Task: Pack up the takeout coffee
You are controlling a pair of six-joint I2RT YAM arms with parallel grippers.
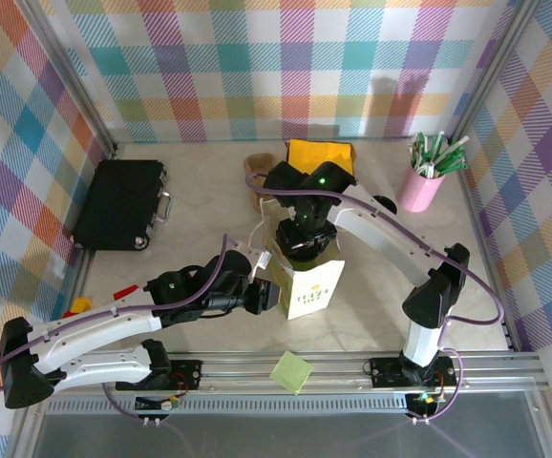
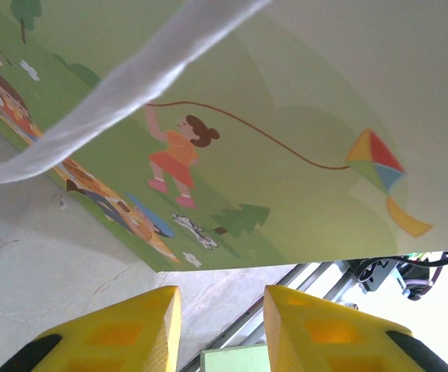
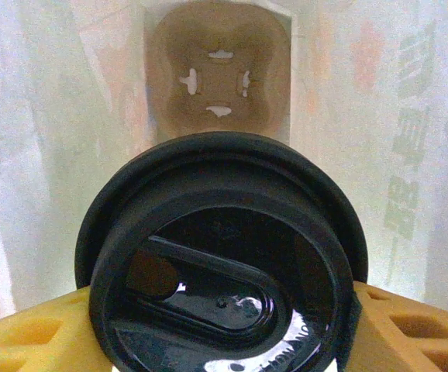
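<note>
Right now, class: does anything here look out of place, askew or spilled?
A light green square paper note lies tilted on the metal rail at the near edge of the table, away from the packing. No spill shows.

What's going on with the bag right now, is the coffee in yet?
Not quite. The right gripper holds the black-lidded coffee cup inside the open top of the paper bag, above a cardboard cup tray lying at the bottom. The cup is not yet released. The left gripper is open beside the bag's printed side, near its white handle, gripping nothing.
</note>
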